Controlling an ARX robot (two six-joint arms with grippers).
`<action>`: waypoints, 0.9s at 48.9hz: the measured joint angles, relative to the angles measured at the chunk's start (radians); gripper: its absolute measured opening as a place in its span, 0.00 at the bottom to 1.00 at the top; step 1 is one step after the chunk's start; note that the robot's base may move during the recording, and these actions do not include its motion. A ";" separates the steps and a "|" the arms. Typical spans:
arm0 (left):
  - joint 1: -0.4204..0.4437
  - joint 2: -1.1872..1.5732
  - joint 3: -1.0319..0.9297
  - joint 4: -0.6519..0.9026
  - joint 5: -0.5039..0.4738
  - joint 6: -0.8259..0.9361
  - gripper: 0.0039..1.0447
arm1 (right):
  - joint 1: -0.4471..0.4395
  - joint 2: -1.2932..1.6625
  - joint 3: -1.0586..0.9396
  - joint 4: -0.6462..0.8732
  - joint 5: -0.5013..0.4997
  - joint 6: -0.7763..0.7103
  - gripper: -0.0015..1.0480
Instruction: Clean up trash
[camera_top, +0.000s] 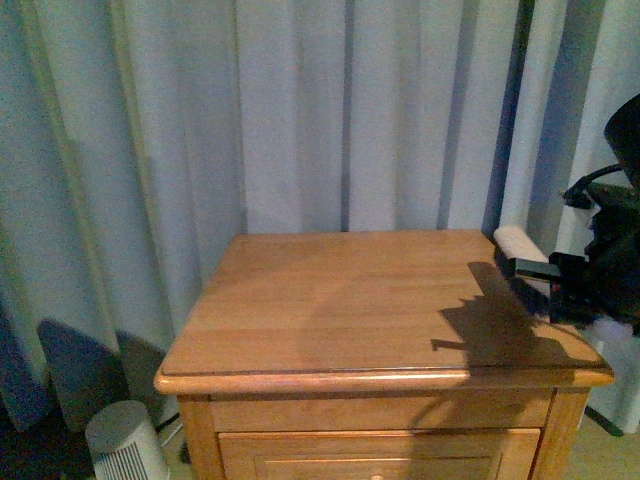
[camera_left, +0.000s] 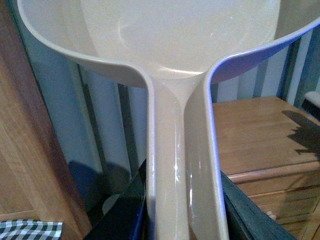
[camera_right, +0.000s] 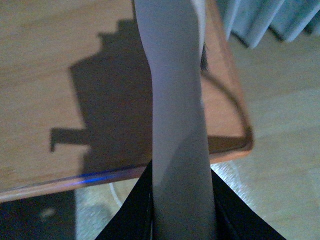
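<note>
No trash shows in any view; the nightstand top (camera_top: 370, 300) looks bare. In the left wrist view my left gripper (camera_left: 185, 212) is shut on the long handle of the pinkish-beige dustpan (camera_left: 175, 40), whose wide scoop fills the frame, held in the air off to the side of the nightstand (camera_left: 260, 135). At the nightstand's right edge my right gripper (camera_top: 572, 285) is shut on the brush (camera_top: 519, 243), whose pale end pokes over the top. The right wrist view shows the brush handle (camera_right: 175, 100) running out from my right gripper (camera_right: 182, 212), with dark bristles (camera_right: 204, 56) over the nightstand corner (camera_right: 235, 135).
Grey curtains (camera_top: 300, 110) hang behind the nightstand. A white ribbed appliance (camera_top: 125, 445) stands on the floor at its front left. Beside the left arm are a wooden panel (camera_left: 20, 150) and a checked cloth (camera_left: 30, 230). Pale floor (camera_right: 280, 165) lies right of the nightstand.
</note>
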 joint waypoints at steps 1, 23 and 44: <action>0.000 0.000 0.000 0.000 0.000 0.000 0.25 | 0.000 -0.008 -0.008 0.012 0.008 -0.005 0.20; 0.000 0.000 0.000 0.000 0.000 0.000 0.25 | -0.011 -0.693 -0.474 0.246 0.095 -0.287 0.20; 0.000 0.000 0.000 0.000 0.000 -0.003 0.25 | -0.004 -1.484 -0.655 -0.147 0.216 -0.224 0.20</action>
